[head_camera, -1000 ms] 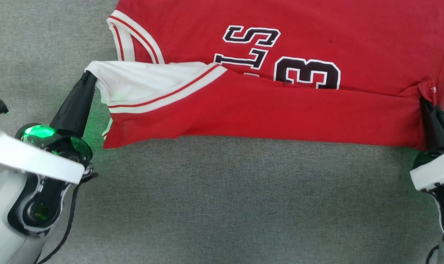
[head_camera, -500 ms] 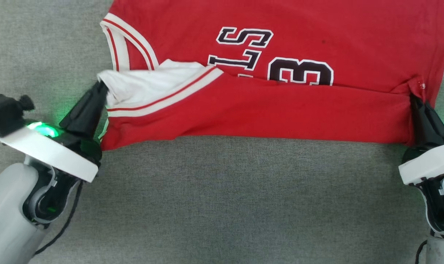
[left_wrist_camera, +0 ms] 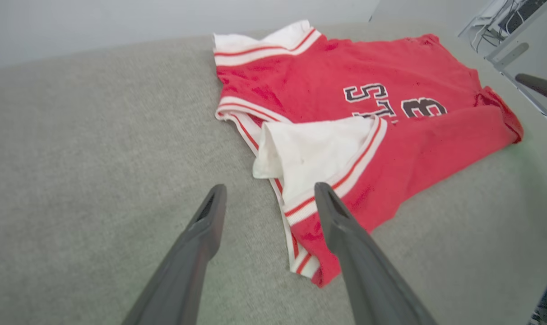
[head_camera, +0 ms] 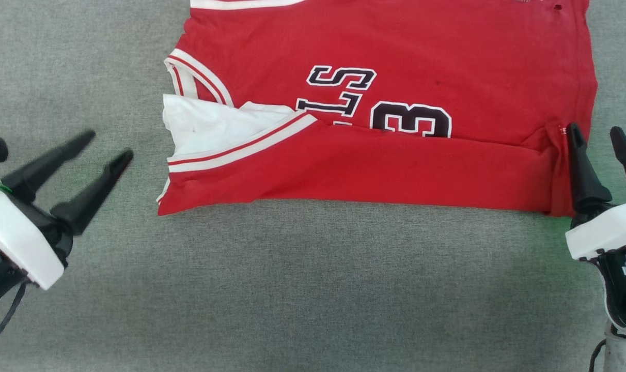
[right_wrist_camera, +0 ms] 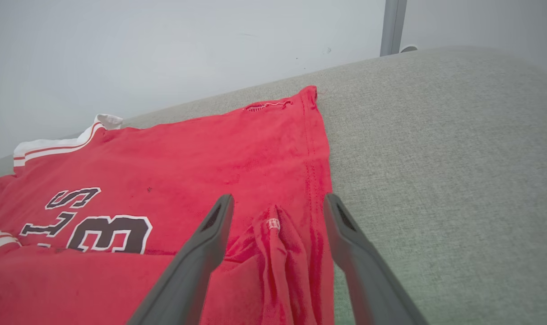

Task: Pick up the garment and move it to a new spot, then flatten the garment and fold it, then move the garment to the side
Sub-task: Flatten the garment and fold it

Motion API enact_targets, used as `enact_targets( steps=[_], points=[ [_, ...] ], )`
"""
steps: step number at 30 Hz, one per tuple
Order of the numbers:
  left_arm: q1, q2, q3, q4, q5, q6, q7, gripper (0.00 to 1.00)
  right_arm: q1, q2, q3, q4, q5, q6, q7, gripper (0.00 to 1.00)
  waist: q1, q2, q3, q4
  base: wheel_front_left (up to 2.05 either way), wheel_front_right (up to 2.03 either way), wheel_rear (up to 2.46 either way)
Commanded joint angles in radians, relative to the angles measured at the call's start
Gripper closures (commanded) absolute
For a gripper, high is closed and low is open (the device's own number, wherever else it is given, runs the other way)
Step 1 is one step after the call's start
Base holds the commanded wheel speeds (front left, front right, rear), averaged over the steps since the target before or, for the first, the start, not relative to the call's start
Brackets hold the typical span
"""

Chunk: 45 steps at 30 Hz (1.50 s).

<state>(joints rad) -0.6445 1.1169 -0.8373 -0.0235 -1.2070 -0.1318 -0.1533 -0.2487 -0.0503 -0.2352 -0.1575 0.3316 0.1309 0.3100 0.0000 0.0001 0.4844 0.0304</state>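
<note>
The garment (head_camera: 395, 170) lies spread on the grey cloth-covered surface (head_camera: 313, 284), in the upper middle of the head view, its top edge cut off by the frame. Its near side is folded up over the body as a long red band, and that band's edge covers the lower part of the black lettering (head_camera: 375, 101). At the band's left end a white sleeve (head_camera: 209, 126) with red-striped trim lies turned over onto the chest, just beside the striped neckline (head_camera: 197, 77). In the left wrist view the other sleeve (left_wrist_camera: 264, 43) lies flat at the far side.

The left end effector (head_camera: 108, 144) is at the lower left, fingers spread wide with nothing between them; it points toward the garment's left edge with bare surface between them.

The right end effector (head_camera: 594, 129) is at the garment's right edge, also spread wide and gripping nothing. In its wrist view the two fingers stand either side of a small bunched fold (right_wrist_camera: 273, 234) of red cloth at the hem corner; one finger lies over the garment and the other over the bare surface, and I cannot tell whether either touches the cloth.

A pale wall (right_wrist_camera: 165, 54) rises behind the surface.
</note>
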Motion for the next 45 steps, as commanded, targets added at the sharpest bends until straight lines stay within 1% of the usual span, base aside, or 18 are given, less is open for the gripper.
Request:
enact_targets(
  steps=[1,2,5,7,14,19,22,23,24,25,26,27,30,35,37,41,43,45],
  points=[
    [-0.025,0.021,-0.027,-0.023,-0.036,0.002,0.056,0.0,0.005,-0.001,-0.005,-0.009,-0.002,0.0,0.003,0.0,0.0,-0.0001,-0.006,-0.003,0.0,0.0,0.0],
    [-0.036,0.043,-0.045,-0.041,-0.059,0.002,0.104,0.0,0.004,-0.001,-0.007,-0.013,-0.001,0.0,0.004,0.0,0.0,-0.0001,-0.007,-0.004,0.0,0.0,0.0],
    [-0.063,0.073,-0.088,-0.071,-0.146,0.002,0.236,0.0,0.003,-0.001,-0.005,-0.017,0.009,0.0,-0.003,0.0,0.0,-0.0001,-0.006,-0.013,0.0,0.0,0.0],
    [-0.082,0.082,-0.114,-0.069,-0.16,0.002,0.311,0.0,0.0,-0.001,0.002,-0.015,0.016,0.0,-0.012,0.0,0.0,-0.0001,-0.002,-0.026,0.0,0.0,0.0],
    [-0.12,0.031,-0.163,0.016,-0.255,0.002,0.442,0.0,0.0,-0.001,0.021,0.004,0.043,0.0,-0.045,0.0,0.0,-0.0001,0.018,-0.077,0.0,0.0,0.0],
    [-0.134,-0.01,-0.199,0.109,-0.278,0.004,0.506,0.0,0.001,-0.001,0.037,0.011,0.057,0.0,-0.067,0.0,0.0,-0.0001,0.042,-0.114,0.0,0.0,0.0],
    [-0.124,-0.043,-0.228,0.105,-0.33,0.005,0.563,0.0,0.007,-0.001,0.048,0.004,0.056,0.0,-0.07,0.0,0.0,-0.0001,0.057,-0.136,0.0,0.0,0.0],
    [-0.124,-0.046,-0.231,0.093,-0.338,0.005,0.571,0.22,0.007,-0.001,0.051,0.0,0.048,0.0,-0.063,0.0,0.0,-0.0001,0.06,-0.14,0.0,0.0,0.0],
    [-0.122,-0.045,-0.232,0.081,-0.348,0.004,0.578,0.53,0.007,-0.001,0.055,-0.006,0.041,0.0,-0.055,0.0,0.0,-0.0001,0.062,-0.143,0.0,0.0,0.0],
    [-0.121,-0.044,-0.233,0.069,-0.353,0.003,0.583,0.69,0.006,-0.001,0.057,-0.014,0.031,0.0,-0.043,0.0,0.0,-0.0001,0.063,-0.145,0.0,0.0,0.0],
    [-0.12,-0.042,-0.233,0.06,-0.357,0.003,0.585,1.0,0.006,-0.001,0.061,-0.021,0.022,0.0,-0.027,0.0,0.0,-0.0001,0.064,-0.147,0.0,0.0,0.0],
    [-0.12,-0.042,-0.233,0.06,-0.357,0.003,0.585,1.0,0.006,-0.001,0.061,-0.021,0.022,0.0,-0.027,0.0,0.0,-0.0001,0.064,-0.147,0.0,0.0,0.0],
    [-0.12,-0.027,-0.227,0.043,-0.358,0.002,0.579,1.0,0.01,-0.001,0.086,-0.046,-0.035,0.0,0.063,0.0,0.0,-0.0001,0.066,-0.151,0.0,0.0,0.0],
    [-0.125,-0.014,-0.209,0.033,-0.358,0.003,0.557,1.0,0.001,-0.003,0.135,-0.097,-0.114,0.0,0.288,0.0,0.0,-0.0001,0.071,-0.148,0.0,0.0,0.0],
    [-0.13,-0.013,-0.207,0.028,-0.349,0.003,0.551,1.0,-0.008,-0.019,0.155,-0.114,-0.129,0.0,0.38,0.0,0.0,-0.0001,0.076,-0.145,0.0,0.0,0.0],
    [-0.143,-0.025,-0.2,0.016,-0.333,0.003,0.522,1.0,-0.019,-0.044,0.151,-0.124,-0.163,-0.001,0.534,0.0,0.0,-0.0001,0.09,-0.131,0.0,0.0,0.0],
    [-0.146,-0.033,-0.2,0.013,-0.323,0.003,0.51,1.0,-0.012,-0.045,0.149,-0.118,-0.169,-0.001,0.603,0.0,0.0,-0.0001,0.095,-0.124,0.0,0.0,0.0],
    [-0.149,-0.041,-0.201,0.011,-0.318,0.003,0.496,1.0,-0.01,-0.042,0.15,-0.12,-0.161,0.0,0.641,0.0,0.0,-0.0001,0.098,-0.118,0.0,0.0,0.0]
  ],
)
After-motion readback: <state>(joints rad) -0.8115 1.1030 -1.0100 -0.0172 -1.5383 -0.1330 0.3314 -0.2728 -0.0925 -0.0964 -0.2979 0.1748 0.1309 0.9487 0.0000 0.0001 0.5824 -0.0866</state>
